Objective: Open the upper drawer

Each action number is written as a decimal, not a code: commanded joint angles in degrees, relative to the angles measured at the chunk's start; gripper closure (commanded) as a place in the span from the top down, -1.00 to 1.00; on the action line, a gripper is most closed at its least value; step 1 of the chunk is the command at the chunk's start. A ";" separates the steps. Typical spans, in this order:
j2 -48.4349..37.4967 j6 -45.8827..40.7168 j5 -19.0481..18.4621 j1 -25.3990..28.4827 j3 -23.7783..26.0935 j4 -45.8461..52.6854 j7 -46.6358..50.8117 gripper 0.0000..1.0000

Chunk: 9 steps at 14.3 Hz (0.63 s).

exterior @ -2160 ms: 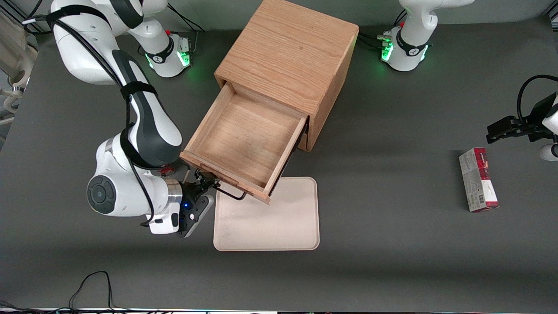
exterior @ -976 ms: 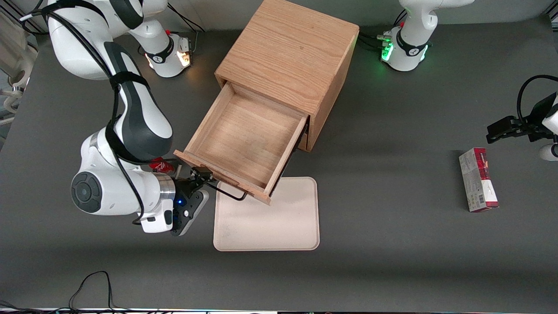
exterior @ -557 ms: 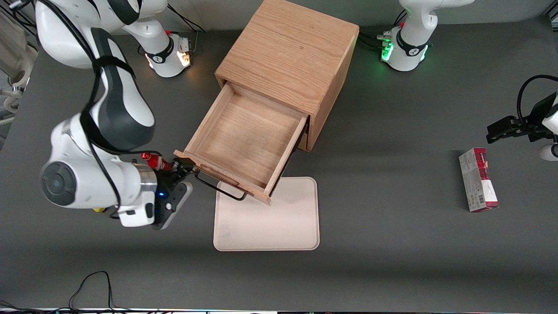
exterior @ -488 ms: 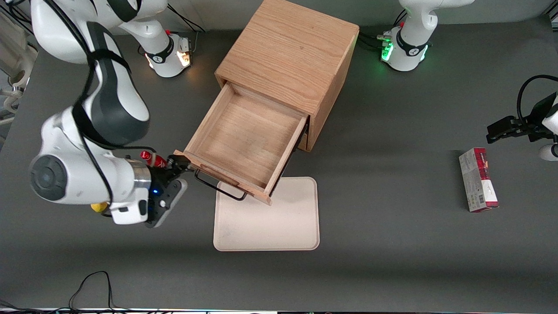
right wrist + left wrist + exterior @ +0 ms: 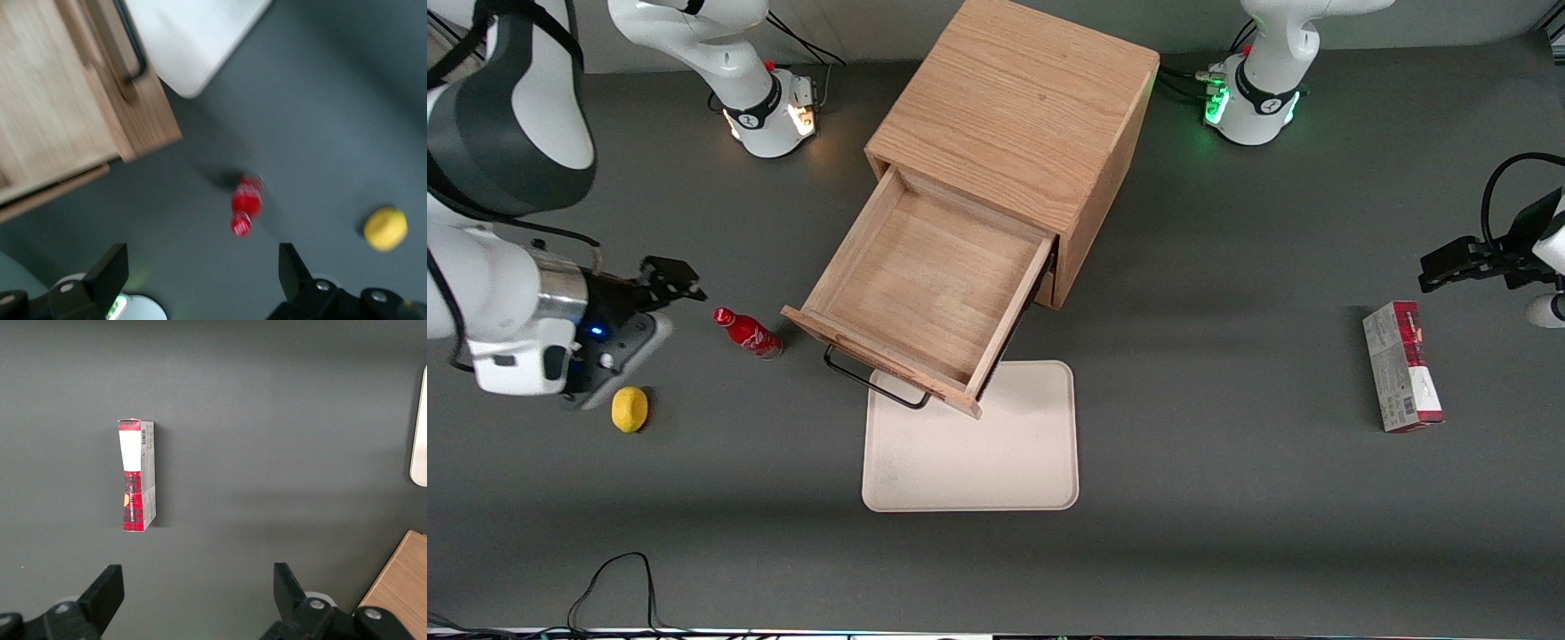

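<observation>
Now the tool [image 5: 669, 277] is held spread wide and empty above the worktop [image 5: 1227, 498], near the bottle [image 5: 746, 332] and well apart from the drawer [image 5: 925, 284]. The drawer is pulled far out of the cabinet [image 5: 1018, 107], its long axis and handle [image 5: 869, 380] pointed diagonally toward the front camera, over the tray [image 5: 996, 453].

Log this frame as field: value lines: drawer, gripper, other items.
upper drawer: pulled well out of the cabinet, tray empty
handle: free, overhangs the beige tray
gripper: open, holding nothing, off toward the working arm's end, apart from the drawer
red bottle: standing between gripper and drawer
lemon: nearer the front camera than the gripper
red box: toward the parked arm's end
</observation>
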 commanded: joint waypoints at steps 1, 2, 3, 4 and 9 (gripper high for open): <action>-5.60 1.47 -3.89 0.45 -2.90 -7.99 11.94 1.00; -5.86 0.95 -4.34 0.36 -3.61 -7.99 16.98 1.00; -5.95 0.07 -4.34 0.45 -3.80 -7.99 18.33 1.00; -6.21 -0.54 -4.52 0.45 -4.15 -8.08 18.69 1.00; -7.53 0.76 -4.08 0.54 -4.94 -8.78 21.42 1.00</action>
